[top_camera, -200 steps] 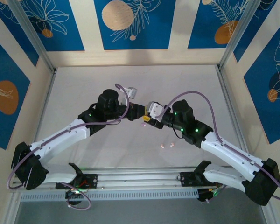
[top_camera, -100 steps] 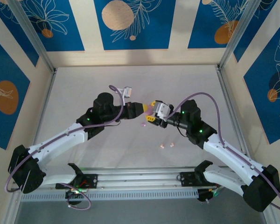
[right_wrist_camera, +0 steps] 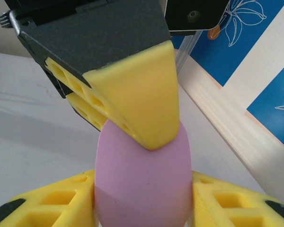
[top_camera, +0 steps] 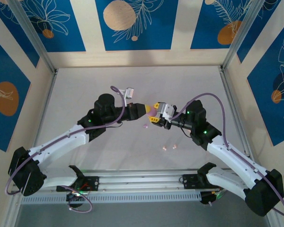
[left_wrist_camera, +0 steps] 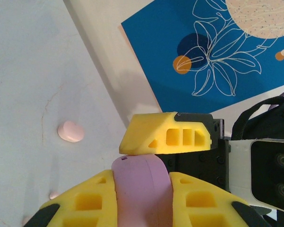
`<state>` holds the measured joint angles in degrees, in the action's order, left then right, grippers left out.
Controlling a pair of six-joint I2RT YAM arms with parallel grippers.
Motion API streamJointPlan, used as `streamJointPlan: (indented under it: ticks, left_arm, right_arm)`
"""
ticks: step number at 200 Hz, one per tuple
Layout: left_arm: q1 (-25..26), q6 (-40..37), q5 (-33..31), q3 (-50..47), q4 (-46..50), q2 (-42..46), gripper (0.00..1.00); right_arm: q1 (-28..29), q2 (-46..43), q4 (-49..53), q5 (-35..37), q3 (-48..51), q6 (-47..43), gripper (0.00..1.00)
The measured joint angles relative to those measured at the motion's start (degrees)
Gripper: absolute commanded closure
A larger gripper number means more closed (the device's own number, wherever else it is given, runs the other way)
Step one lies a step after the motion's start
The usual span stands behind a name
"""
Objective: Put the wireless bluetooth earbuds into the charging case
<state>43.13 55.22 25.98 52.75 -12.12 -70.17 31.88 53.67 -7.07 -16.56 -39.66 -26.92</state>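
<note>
Pink earbuds [top_camera: 164, 148] lie loose on the worktop [top_camera: 85, 85], beneath the lilac charging case [right_wrist_camera: 142, 156] held in the air. The left hand [left_wrist_camera: 142, 182] is clamped on its flat faces. The right hand [right_wrist_camera: 142, 185] flanks its sides; whether it grips, I cannot tell.

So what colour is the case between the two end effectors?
The charging case is pinkish lilac, clearest in the right wrist view.
</note>
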Motion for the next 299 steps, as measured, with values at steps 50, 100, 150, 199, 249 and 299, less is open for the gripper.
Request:
streamJointPlan:
  ticks: [50,100,150,199,249,299]
  left_arm:
    - [0.00,-0.02,0.57,0.00,-0.24,0.00,0.88]
    - [-0.02,0.00,0.55,0.00,-0.44,0.00,0.88]
    - [-0.07,-0.02,1.01,0.00,-1.14,0.00,0.78]
    - [-0.04,-4.61,1.68,-0.26,-2.01,0.28,0.43]
    - [-0.04,-20.13,4.48,-2.60,-5.22,4.17,0.37]
    - [-0.04,-37.86,9.70,-2.69,-3.15,6.38,0.41]
  right_arm:
    - [-0.66,-0.70,1.20,-0.85,0.00,-0.17,0.51]
    - [-1.05,-0.76,2.27,-0.63,0.00,-0.31,0.59]
    - [-1.29,-1.68,2.86,-1.20,-0.02,0.35,0.68]
    - [-1.75,-1.70,6.88,-6.10,-1.53,2.40,0.68]
    - [-3.08,1.36,13.94,-15.37,-6.88,5.20,0.68]
    - [-4.07,4.55,19.23,-22.67,-10.86,6.43,0.68]
